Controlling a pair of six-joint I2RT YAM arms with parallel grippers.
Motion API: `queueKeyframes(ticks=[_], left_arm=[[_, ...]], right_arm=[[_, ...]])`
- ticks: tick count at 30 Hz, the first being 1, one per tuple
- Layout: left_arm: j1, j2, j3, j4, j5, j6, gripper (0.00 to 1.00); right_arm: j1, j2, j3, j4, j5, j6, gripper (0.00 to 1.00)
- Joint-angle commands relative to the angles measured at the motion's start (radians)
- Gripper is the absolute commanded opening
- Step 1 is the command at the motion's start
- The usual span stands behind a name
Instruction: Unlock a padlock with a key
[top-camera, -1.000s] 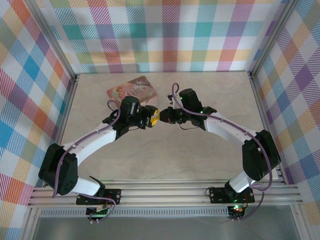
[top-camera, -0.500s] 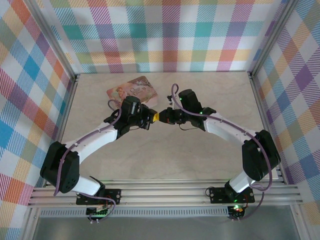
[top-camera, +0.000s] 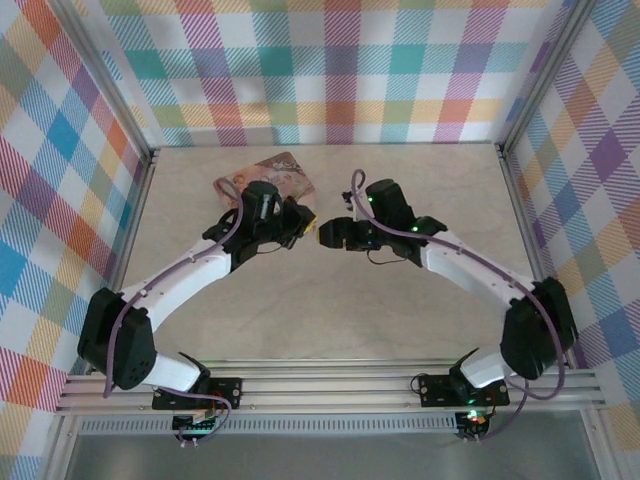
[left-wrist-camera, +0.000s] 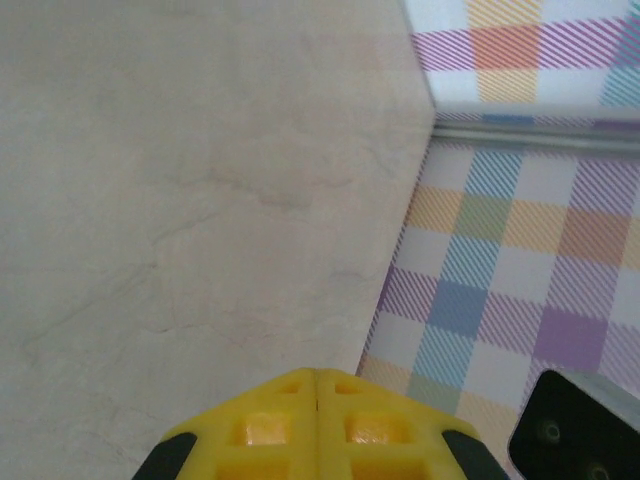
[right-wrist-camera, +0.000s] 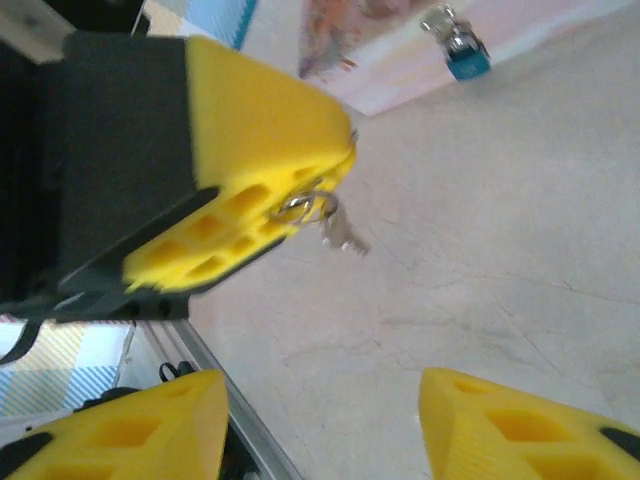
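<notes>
Plaid walls (top-camera: 330, 70) around beige marbled table (top-camera: 330, 310).

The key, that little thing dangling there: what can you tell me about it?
The key is a tiny silvery metal piece, slightly blurred, hanging from a small wire ring. The ring is pinched between the shut yellow fingertips of the left gripper, so the key dangles tilted in the air above the beige table, seemingly touching nothing else.

No word, brand, number or sign is legible; the flat pink item (top-camera: 268, 176) shows only blurred illustration.
</notes>
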Motion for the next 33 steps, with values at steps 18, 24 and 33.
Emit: queueKeyframes(ticks=[18,24,33], left_arm=[[-0.005,-0.19,0.084,0.158,0.327,0.611,0.0],[-0.004,-0.183,0.117,0.149,0.405,0.599,0.0],[-0.005,-0.169,0.13,0.181,0.453,0.554,0.0]], right_arm=[[-0.084,-0.175,-0.01,0.185,-0.348,-0.036,0.6],[-0.064,-0.176,0.03,0.119,-0.313,-0.15,0.63],[-0.037,-0.125,0.1,0.139,-0.336,-0.182,0.62]])
